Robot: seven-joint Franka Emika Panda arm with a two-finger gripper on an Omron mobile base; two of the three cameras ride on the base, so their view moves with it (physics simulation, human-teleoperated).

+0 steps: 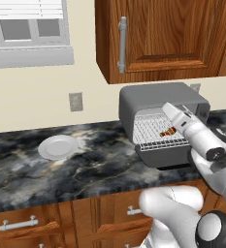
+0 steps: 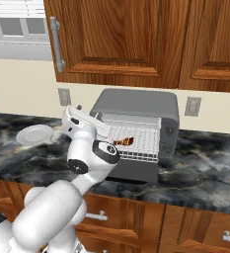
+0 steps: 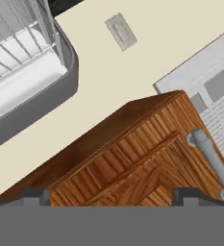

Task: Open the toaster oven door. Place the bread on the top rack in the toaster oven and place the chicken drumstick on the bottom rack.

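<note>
The grey toaster oven (image 1: 153, 99) stands on the counter under the wall cabinet, and its wall (image 2: 136, 106) shows from the other side too. The toaster oven door (image 1: 160, 159) hangs folded down in front. Inside are wire grids: the top rack (image 1: 147, 119) and the bottom rack (image 1: 155, 141). The reddish-brown chicken drumstick (image 1: 169, 131) (image 2: 125, 142) lies on a grid, apparently the lower one. The bread is hidden. My gripper (image 1: 167, 107) (image 2: 80, 111) (image 3: 112, 194) hovers before the oven mouth, tilted up and left, open and holding nothing.
A white plate (image 1: 58, 147) (image 2: 35, 133) sits bare on the dark marble counter (image 1: 100, 167) left of the oven. Wooden wall cabinets (image 3: 132, 158) with a grey bar handle (image 1: 121, 44) hang close above. Wall outlets and a window are on the back wall.
</note>
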